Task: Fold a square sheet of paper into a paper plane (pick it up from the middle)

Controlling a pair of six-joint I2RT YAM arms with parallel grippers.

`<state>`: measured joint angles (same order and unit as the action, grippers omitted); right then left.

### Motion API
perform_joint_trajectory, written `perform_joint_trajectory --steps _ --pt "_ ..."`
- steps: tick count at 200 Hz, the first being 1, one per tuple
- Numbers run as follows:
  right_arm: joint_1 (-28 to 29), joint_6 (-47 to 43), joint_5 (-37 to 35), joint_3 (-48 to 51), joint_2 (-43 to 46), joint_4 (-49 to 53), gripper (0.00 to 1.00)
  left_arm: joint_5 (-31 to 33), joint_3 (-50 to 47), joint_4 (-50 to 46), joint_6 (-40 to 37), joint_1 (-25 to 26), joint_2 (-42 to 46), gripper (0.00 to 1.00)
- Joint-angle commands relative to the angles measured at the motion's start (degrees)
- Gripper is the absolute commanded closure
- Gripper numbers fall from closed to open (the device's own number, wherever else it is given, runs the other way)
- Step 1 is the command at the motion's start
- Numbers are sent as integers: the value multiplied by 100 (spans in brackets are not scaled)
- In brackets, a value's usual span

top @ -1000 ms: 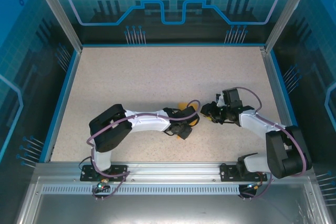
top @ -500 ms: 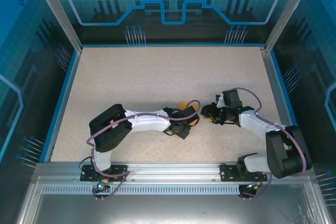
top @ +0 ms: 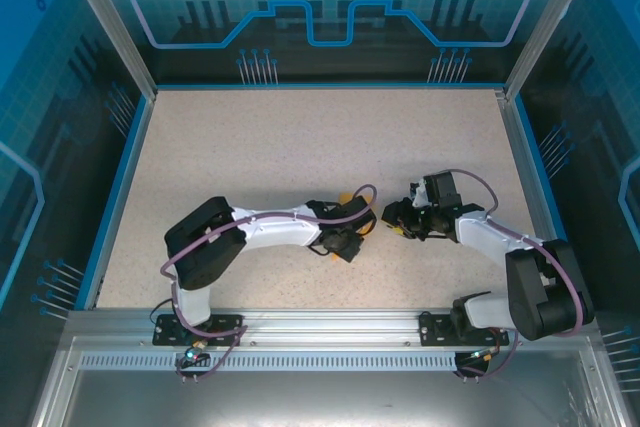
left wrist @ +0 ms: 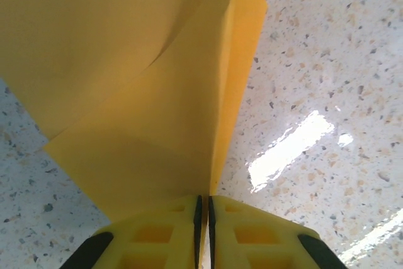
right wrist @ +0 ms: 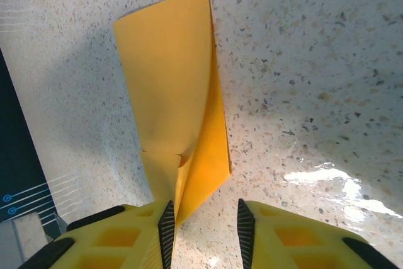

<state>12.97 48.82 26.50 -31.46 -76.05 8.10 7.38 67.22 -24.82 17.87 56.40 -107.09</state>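
Observation:
The square sheet of paper [left wrist: 126, 80] is yellow-orange and folded into a narrow, layered shape with creases. It lies on the speckled table between the two arms. My left gripper [left wrist: 203, 198] is shut on one folded edge, and the paper runs straight out from between its yellow fingers. In the right wrist view the paper [right wrist: 170, 92] stretches away from the camera, with a raised flap along its middle. My right gripper [right wrist: 203, 209] stands open at the paper's near end, its left finger [right wrist: 165, 231] against the paper's edge. From above, the left gripper [top: 362, 227] and right gripper [top: 393, 219] almost meet and hide most of the sheet.
The speckled table [top: 300, 147] has a blue rim and is walled by blue panels on three sides. The metal rail [top: 320, 332] carrying both arm bases runs along the near edge. Bare table lies behind and to the left of the arms.
The left gripper's fingers have closed onto the paper, and the left arm has shifted slightly away from the near edge. The right arm has hardly moved.

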Motion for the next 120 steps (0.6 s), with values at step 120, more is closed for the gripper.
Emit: perform_joint_trajectory --steps 120 --pt "968 432 138 -603 -970 -680 63 -1061 -888 842 338 -487 627 90"
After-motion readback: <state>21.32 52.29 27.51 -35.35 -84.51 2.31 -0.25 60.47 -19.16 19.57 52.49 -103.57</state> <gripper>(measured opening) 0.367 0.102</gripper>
